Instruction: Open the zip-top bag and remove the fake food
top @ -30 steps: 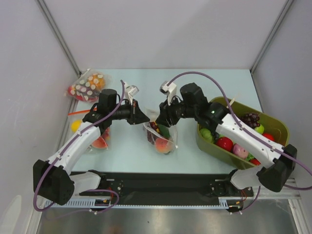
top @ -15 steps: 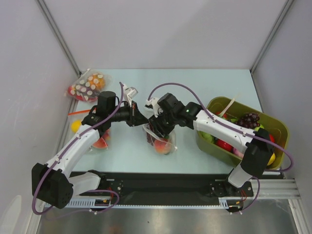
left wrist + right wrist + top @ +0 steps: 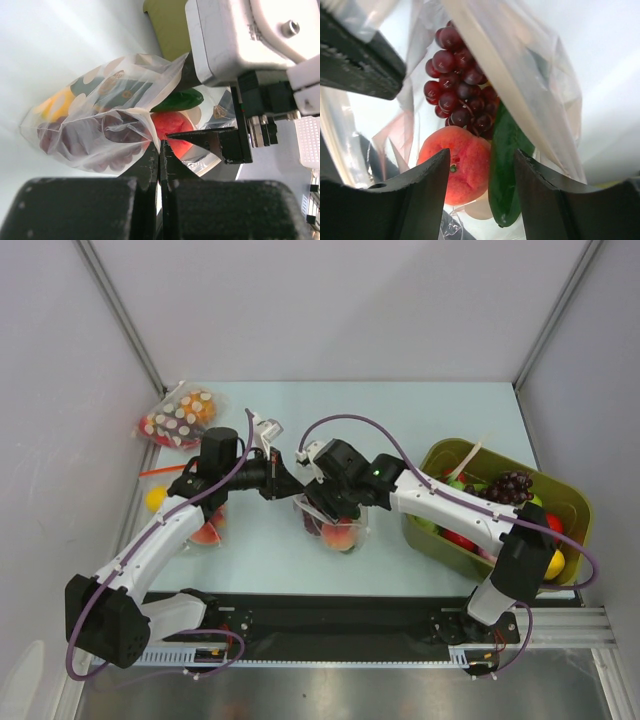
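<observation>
The zip-top bag (image 3: 343, 530) lies mid-table, clear with white dots (image 3: 95, 120), its mouth pulled open. My left gripper (image 3: 161, 146) is shut on the bag's upper lip (image 3: 291, 486). My right gripper (image 3: 481, 157) is open with its fingers inside the mouth, and its wrist covers the bag's top in the overhead view. Between its fingers sit a pink-orange peach (image 3: 462, 167) and a green piece (image 3: 507, 175). A dark purple grape bunch (image 3: 457, 90) lies deeper in. An orange-yellow fruit (image 3: 55, 105) shows at the bag's bottom.
An olive-green bin (image 3: 575, 502) holding several plastic fruits stands at the right. Another dotted bag (image 3: 180, 418) lies at the back left. A clear bag with red fruit (image 3: 208, 530) and a yellow fruit (image 3: 155, 498) lies beside the left arm.
The right arm came down from above the bag, and its fingers went into the mouth and spread wider. The left gripper kept its hold without moving.
</observation>
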Robot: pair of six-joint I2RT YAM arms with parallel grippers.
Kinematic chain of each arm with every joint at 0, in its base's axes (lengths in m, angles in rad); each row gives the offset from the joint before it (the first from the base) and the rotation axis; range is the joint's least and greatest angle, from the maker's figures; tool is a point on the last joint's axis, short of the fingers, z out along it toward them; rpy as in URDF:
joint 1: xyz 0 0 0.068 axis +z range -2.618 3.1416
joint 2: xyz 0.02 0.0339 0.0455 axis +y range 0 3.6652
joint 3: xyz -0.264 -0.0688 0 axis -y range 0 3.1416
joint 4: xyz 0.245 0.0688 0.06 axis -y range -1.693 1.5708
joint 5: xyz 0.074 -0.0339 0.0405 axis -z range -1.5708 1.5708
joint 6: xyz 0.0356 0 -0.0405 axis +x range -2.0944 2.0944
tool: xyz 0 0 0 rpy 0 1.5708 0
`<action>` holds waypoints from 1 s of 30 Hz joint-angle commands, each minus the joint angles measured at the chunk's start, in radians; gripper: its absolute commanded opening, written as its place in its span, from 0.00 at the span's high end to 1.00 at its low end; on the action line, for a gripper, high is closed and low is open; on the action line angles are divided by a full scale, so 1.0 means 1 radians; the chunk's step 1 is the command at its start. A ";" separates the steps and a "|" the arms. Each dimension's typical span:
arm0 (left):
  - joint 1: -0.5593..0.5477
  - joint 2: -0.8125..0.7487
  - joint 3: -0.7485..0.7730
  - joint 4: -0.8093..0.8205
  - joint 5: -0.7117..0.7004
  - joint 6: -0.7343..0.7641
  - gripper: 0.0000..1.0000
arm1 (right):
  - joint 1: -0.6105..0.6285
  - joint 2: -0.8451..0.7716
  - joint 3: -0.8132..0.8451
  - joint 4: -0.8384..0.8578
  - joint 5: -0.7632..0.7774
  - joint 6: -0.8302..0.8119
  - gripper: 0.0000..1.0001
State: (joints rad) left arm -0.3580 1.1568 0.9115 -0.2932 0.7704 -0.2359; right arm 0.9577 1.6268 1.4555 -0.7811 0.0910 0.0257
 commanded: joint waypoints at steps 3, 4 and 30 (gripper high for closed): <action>-0.006 -0.039 -0.002 0.048 0.021 0.004 1.00 | -0.019 -0.005 -0.006 0.023 0.075 -0.023 0.38; -0.006 -0.039 -0.002 0.048 0.020 0.004 1.00 | -0.025 -0.005 -0.015 0.040 0.073 -0.023 0.36; -0.007 -0.034 -0.002 0.035 -0.003 0.009 1.00 | -0.068 -0.022 0.011 0.077 -0.054 0.008 0.69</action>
State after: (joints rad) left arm -0.3599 1.1503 0.9066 -0.2943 0.7673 -0.2356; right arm 0.8917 1.6798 1.4124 -0.7422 0.0242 -0.0059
